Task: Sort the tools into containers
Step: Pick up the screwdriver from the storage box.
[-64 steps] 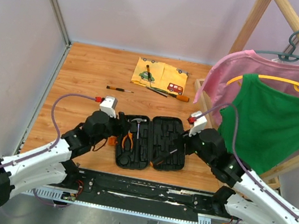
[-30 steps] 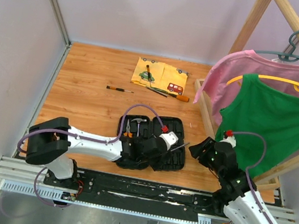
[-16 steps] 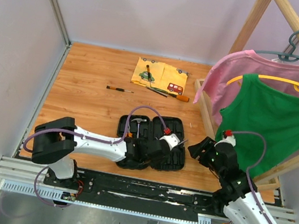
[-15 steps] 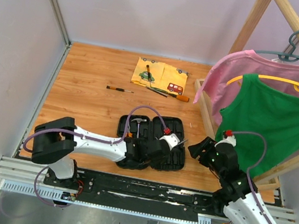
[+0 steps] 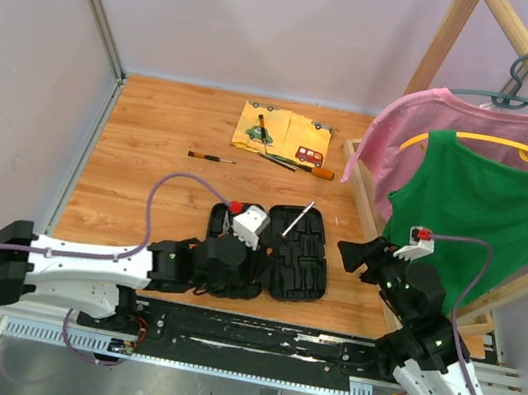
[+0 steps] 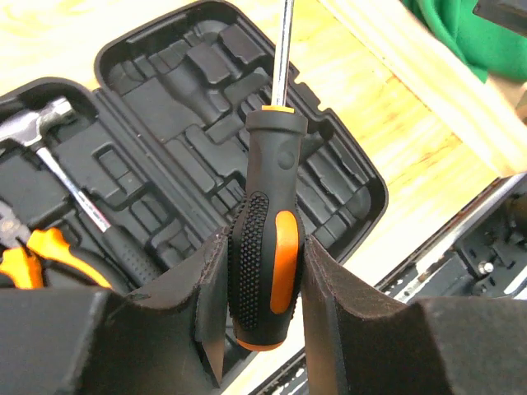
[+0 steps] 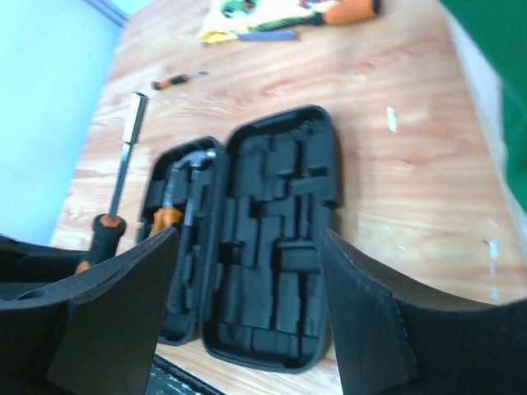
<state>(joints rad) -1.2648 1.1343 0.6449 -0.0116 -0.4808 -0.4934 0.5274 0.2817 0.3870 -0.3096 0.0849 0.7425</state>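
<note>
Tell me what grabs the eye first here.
The left gripper clamps an orange-and-black screwdriver by its handle over the open black tool case, at the front of the table. A hammer and orange pliers lie in its left half. At right, a green shirt hangs from a wooden rack.

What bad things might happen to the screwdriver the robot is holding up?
The left tool pinches the screwdriver only on the back half of its handle, with the long shaft sticking out, so it may tip or slip on the way down. It might also land across the moulded slots of the case, or knock the hammer lying inside, instead of seating in a slot.
</note>
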